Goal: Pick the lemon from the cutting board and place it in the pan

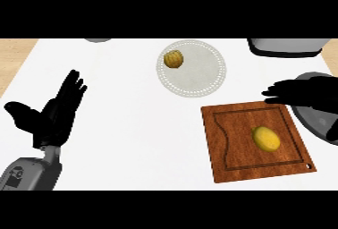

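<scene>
Head view: lemon (266, 138) on cutting board (257, 141), right hand (305, 93) fingers spread beyond it, covering the pan (325, 127).

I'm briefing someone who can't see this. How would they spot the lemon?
Find the brown wooden cutting board at the counter's right. The lemon lies on its right half, smooth and bright yellow. The other yellowish item is ridged, duller, and sits on the white plate.
</scene>
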